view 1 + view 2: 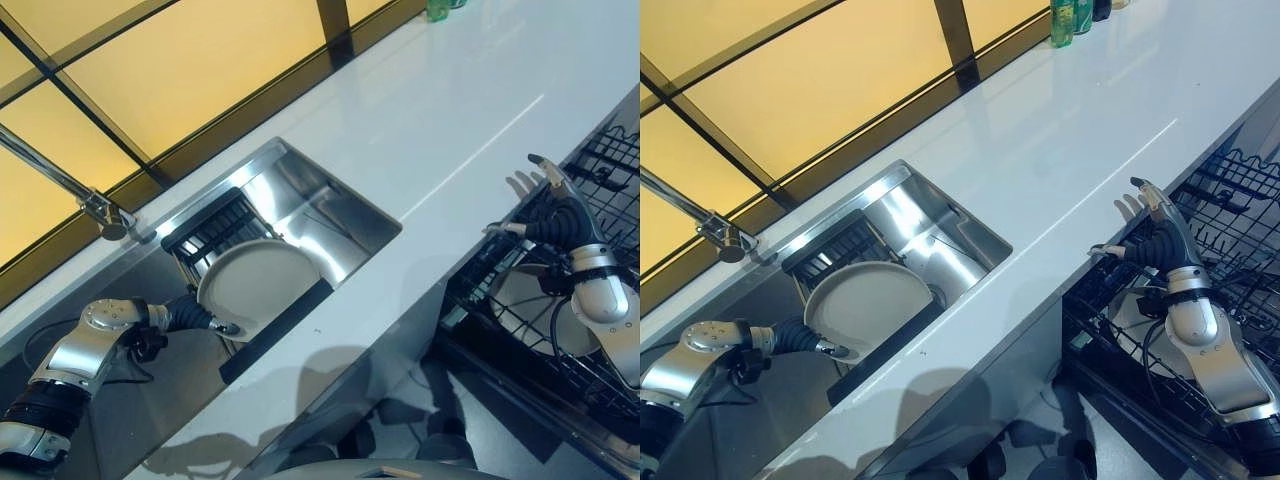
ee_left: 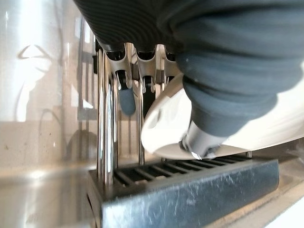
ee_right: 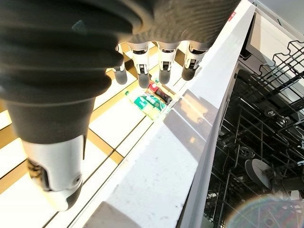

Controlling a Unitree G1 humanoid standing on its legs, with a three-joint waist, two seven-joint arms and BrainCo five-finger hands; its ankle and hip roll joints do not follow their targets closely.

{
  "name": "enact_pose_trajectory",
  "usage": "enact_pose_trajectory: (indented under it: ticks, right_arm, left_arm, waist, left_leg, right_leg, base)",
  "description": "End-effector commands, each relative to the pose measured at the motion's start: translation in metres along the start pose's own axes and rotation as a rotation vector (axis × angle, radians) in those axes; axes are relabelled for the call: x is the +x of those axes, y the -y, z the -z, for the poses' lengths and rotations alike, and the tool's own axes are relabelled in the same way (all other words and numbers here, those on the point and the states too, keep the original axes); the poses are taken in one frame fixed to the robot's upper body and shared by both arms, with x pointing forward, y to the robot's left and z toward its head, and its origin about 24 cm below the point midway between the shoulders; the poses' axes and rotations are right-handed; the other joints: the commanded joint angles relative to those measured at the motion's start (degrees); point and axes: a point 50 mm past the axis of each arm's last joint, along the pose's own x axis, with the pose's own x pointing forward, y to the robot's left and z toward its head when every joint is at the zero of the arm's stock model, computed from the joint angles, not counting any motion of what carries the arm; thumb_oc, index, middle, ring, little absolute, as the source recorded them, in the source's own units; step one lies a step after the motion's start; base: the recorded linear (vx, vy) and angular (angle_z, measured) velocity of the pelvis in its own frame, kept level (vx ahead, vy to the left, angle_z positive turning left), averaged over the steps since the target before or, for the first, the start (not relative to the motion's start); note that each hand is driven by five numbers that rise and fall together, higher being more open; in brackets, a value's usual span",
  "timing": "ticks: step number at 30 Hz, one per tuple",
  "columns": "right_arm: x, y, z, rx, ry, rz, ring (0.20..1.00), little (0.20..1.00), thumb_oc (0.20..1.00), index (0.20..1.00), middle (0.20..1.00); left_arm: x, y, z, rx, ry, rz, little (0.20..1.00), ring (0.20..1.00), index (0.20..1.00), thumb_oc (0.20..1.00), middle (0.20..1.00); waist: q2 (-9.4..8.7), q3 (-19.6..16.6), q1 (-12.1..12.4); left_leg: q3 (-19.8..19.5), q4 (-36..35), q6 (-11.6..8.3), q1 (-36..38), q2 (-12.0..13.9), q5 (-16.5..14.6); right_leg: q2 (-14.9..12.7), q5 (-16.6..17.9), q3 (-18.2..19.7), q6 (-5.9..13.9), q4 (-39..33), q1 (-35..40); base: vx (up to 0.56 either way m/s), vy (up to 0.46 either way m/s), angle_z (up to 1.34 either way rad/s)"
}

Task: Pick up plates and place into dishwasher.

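Plate lies nearly flat on the black rack inside the sink, so its rim is open to a grasp from the near left. Left hand is at that lower rim: thumb across the face, fingers behind, which reads as a pinch on the plate. Right hand hangs spread and empty over the dishwasher rack on the right, likely waiting to receive. The plate is round, plain off-white, matte, with a shallow raised rim.
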Motion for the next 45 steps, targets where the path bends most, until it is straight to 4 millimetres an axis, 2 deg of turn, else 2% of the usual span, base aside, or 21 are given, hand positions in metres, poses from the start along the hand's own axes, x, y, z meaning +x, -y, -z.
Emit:
enact_pose_trajectory:
  ticks: [1,10,17,22,25,29,32,36,40,45]
  right_arm:
    - [0.006,0.015,-0.016,0.014,0.087,0.071,1.0,1.0,1.0,1.0,1.0]
    - [0.004,0.015,-0.014,0.018,0.08,0.073,1.0,1.0,1.0,1.0,1.0]
    - [0.0,0.013,-0.012,0.033,0.07,0.074,1.0,1.0,1.0,1.0,1.0]
    - [-0.004,0.011,-0.01,0.049,0.062,0.09,1.0,1.0,1.0,1.0,1.0]
    - [-0.006,0.015,-0.012,0.065,0.071,0.139,1.0,1.0,1.0,1.0,1.0]
    - [-0.009,0.024,-0.014,0.095,0.091,0.26,1.0,1.0,1.0,1.0,1.0]
    - [-0.012,0.03,-0.015,0.109,0.115,0.353,1.0,1.0,1.0,1.0,1.0]
    - [-0.011,0.034,-0.022,0.097,0.163,0.419,1.0,1.0,1.0,1.0,1.0]
    - [-0.008,0.039,-0.035,0.08,0.232,0.475,1.0,1.0,1.0,1.0,1.0]
    - [-0.004,0.045,-0.05,0.071,0.309,0.507,1.0,1.0,1.0,1.0,1.0]
  left_arm:
    - [0.005,0.009,-0.01,0.039,0.031,0.081,0.2,0.2,0.2,0.2,0.2]
    - [0.0,0.004,-0.009,0.032,0.042,0.014,0.2,0.2,0.2,0.2,0.2]
    - [-0.004,-0.003,-0.007,0.013,0.083,-0.124,0.2,0.2,0.2,0.2,0.2]
    - [-0.014,-0.016,-0.009,0.053,0.124,-0.355,0.2,0.2,0.2,0.2,0.2]
    - [-0.032,-0.029,-0.017,0.14,0.169,-0.586,0.2,0.2,0.2,0.2,0.2]
    - [-0.067,-0.042,-0.036,0.284,0.268,-0.935,0.2,0.2,0.2,0.2,0.2]
    - [-0.087,-0.041,-0.053,0.341,0.393,-1.147,0.2,0.2,0.2,0.2,0.2]
    - [-0.102,-0.036,-0.069,0.379,0.557,-1.353,0.2,0.2,0.2,0.2,0.2]
    - [-0.107,-0.029,-0.079,0.399,0.661,-1.433,0.2,0.2,0.2,0.2,0.2]
    - [-0.104,-0.025,-0.084,0.421,0.669,-1.401,0.2,0.2,0.2,0.2,0.2]
  waist:
    - [-2.0,-2.1,0.5]
    - [-2.49,-2.2,0.6]
    - [-3.36,-2.4,1.2]
    - [-4.35,-2.7,2.0]
    - [-5.22,-3.1,3.0]
    - [-6.82,-3.6,4.5]
    - [-7.97,-4.3,5.7]
    - [-9.2,-5.2,7.1]
    - [-10.13,-6.1,8.3]
    - [-10.66,-7.1,9.2]
  left_leg:
    - [1.2,3.7,-0.4,-1.9,-1.0,-3.3]
    - [1.1,3.1,-0.12,-1.5,-1.1,-3.3]
    - [1.0,2.9,0.01,-1.5,-0.9,-3.2]
    - [0.7,2.7,0.01,-1.6,-0.6,-3.0]
    - [0.5,2.4,-0.1,-1.7,-0.2,-2.8]
    - [0.0,2.3,-0.2,-1.9,0.3,-2.8]
    - [-0.5,2.2,-0.34,-2.1,0.8,-2.7]
    - [-1.1,2.2,-0.67,-2.3,1.3,-2.8]
    - [-1.6,2.1,-1.06,-2.2,1.8,-2.9]
    - [-2.2,1.3,-1.51,-1.8,2.4,-2.7]
  right_leg:
    - [-0.8,-6.8,0.8,-0.25,11.1,-5.2]
    - [-0.8,-6.5,0.8,-0.02,10.9,-5.1]
    - [-0.7,-6.5,0.4,-0.04,10.8,-4.9]
    - [-0.5,-6.5,-0.3,-0.11,10.5,-4.6]
    - [-0.3,-6.5,-1.0,-0.14,10.3,-4.2]
    - [0.0,-6.8,-2.1,-0.33,9.9,-3.7]
    - [0.3,-7.0,-3.1,-0.61,9.7,-3.2]
    - [0.7,-7.5,-4.2,-1.03,9.6,-2.5]
    - [1.1,-7.8,-5.0,-1.34,9.4,-1.8]
    - [1.7,-8.0,-5.5,-1.44,8.9,-0.9]
  base:
    - [0.0,0.0,0.0]
    - [0.0,0.004,0.01]
    - [0.0,0.0,0.0]
    - [-0.03,-0.041,0.03]
    - [-0.05,-0.063,0.05]
    - [-0.06,-0.092,0.02]
    - [-0.05,-0.096,0.06]
    - [-0.05,-0.085,0.09]
    - [-0.05,-0.07,0.09]
    - [-0.03,-0.048,0.04]
